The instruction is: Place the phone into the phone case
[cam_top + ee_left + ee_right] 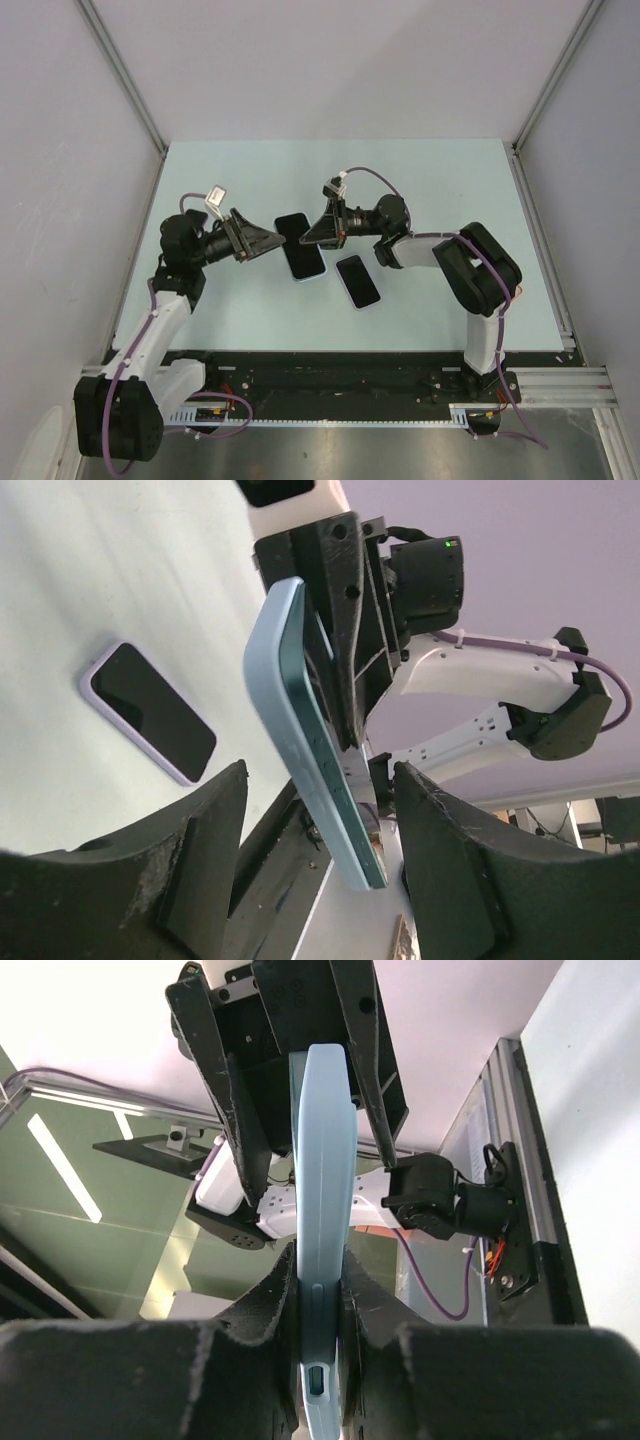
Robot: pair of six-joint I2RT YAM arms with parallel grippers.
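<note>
A phone in a light blue case (300, 246) shows a dark face in the top view. My right gripper (312, 237) is shut on its right edge; the right wrist view shows the blue edge (322, 1180) pinched between my fingers (270, 1300). My left gripper (272, 241) is open, with its jaws on either side of the case's left edge (305, 750) and gaps on both sides. A second dark phone with a pale lilac rim (358, 281) lies flat on the table, apart from both grippers; it also shows in the left wrist view (148, 712).
The pale green table (430, 180) is walled by white panels at the back and sides. A black rail (330, 385) with cables runs along the near edge by the arm bases.
</note>
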